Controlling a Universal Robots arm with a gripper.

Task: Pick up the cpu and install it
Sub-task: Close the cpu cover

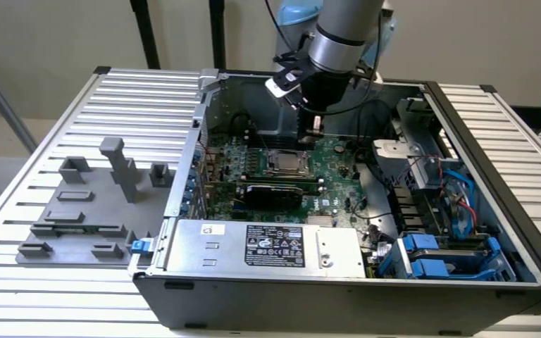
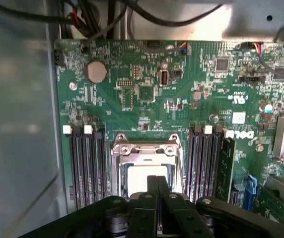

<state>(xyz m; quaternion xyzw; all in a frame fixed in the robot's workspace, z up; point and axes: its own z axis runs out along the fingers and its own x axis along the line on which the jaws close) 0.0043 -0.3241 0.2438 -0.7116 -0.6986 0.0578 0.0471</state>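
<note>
The cpu [image 2: 141,177] is a silvery-white square lying flat inside the metal-framed socket [image 2: 144,148] on the green motherboard [image 2: 181,99]. In the exterior view the cpu [image 1: 287,160] sits mid-board within the open computer case [image 1: 346,296]. My gripper [image 1: 315,131] hangs above the board, just behind the socket and a little to the exterior view's right of it. In the wrist view the gripper [image 2: 157,184] has its two black fingers [image 2: 151,198] pressed together with nothing between them, and they cover part of the cpu's near edge.
Black memory slots [image 2: 87,163] flank the socket on both sides. A silver power supply [image 1: 270,246] fills the case front, with blue drive cages [image 1: 439,257] and cables at the exterior view's right. Grey fixture blocks [image 1: 110,176] stand on the slatted table at its left.
</note>
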